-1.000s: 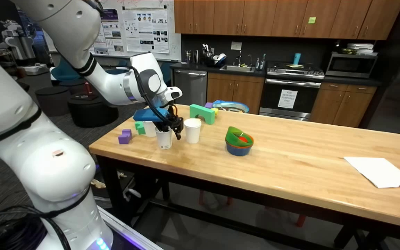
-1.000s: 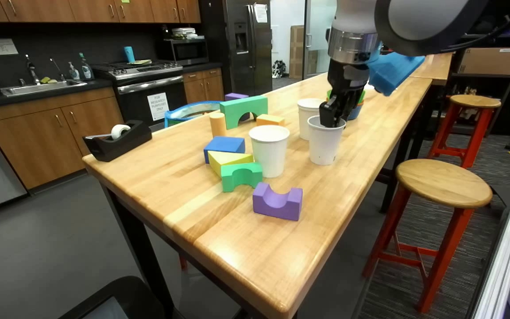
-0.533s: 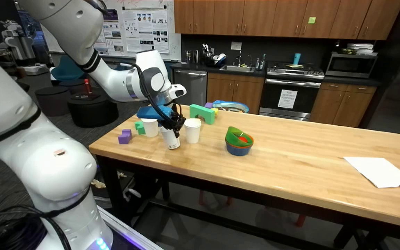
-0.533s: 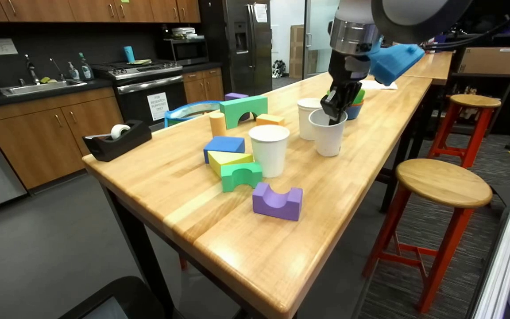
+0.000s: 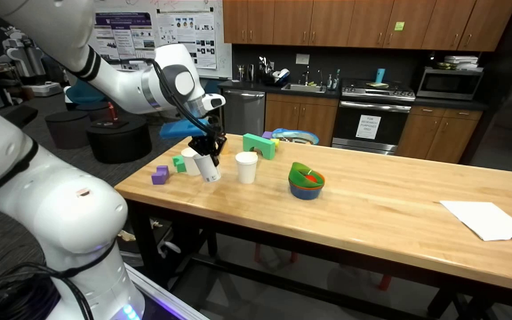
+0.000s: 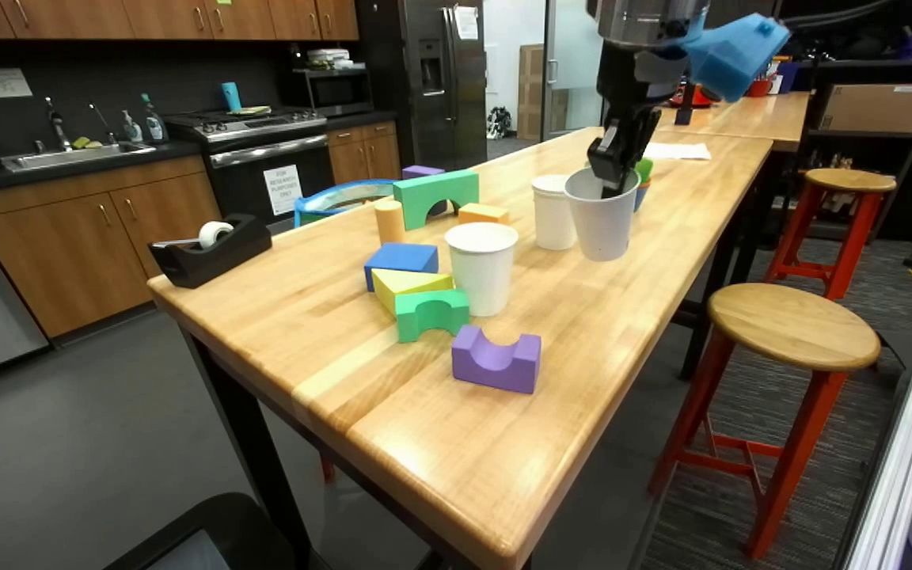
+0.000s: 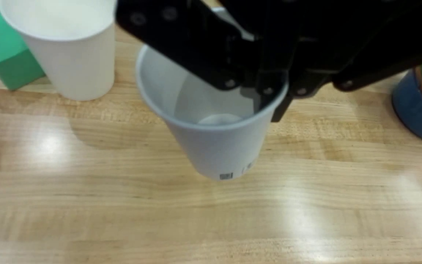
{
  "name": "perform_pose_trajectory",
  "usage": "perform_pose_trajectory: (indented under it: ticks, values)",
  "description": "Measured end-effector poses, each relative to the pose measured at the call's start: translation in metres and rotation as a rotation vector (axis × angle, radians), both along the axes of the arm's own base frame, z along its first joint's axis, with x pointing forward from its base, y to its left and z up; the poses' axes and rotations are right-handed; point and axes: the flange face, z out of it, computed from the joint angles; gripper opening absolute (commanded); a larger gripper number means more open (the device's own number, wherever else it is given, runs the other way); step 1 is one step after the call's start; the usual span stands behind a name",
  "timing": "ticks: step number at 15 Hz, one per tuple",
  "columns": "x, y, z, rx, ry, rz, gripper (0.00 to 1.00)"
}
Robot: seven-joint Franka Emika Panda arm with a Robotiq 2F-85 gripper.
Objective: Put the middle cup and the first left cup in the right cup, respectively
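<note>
My gripper (image 5: pixel 216 161) is shut on the rim wall of the middle cup (image 5: pixel 207 169), a white paper cup with small print near its base. In the wrist view, one finger is inside the cup (image 7: pixel 218 146) and one outside, at the gripper (image 7: pixel 272 104). The cup hangs tilted, a little above the table. The plain white right cup (image 5: pixel 246 169) stands upright close beside it, also in an exterior view (image 6: pixel 552 215); in the wrist view my gripper mostly hides that area. The first left cup (image 6: pixel 481 271) stands upright, and shows in the wrist view (image 7: pixel 75 66).
Coloured blocks lie round the left cup: purple (image 6: pixel 497 362), green (image 6: pixel 432 315), yellow (image 6: pixel 408 286) and blue (image 6: pixel 400 265). A green arch (image 5: pixel 258 146) stands behind the right cup. Stacked bowls (image 5: pixel 305 191) stand farther along the table (image 5: pixel 371 213). A tape dispenser (image 6: pixel 210 252) sits near an edge.
The middle cup stood upright on the table a second ago. It has since tilted and risen with my gripper. The other two cups have not moved.
</note>
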Motion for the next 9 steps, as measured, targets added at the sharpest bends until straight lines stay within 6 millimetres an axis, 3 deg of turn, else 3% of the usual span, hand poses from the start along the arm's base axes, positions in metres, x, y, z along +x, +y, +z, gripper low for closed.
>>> perform_pose_trajectory:
  ticks: [5, 9]
  values:
    - [-0.023, 0.016, 0.054, 0.002, -0.08, 0.045, 0.0]
    - [-0.035, 0.016, 0.093, 0.012, -0.207, 0.055, 0.0]
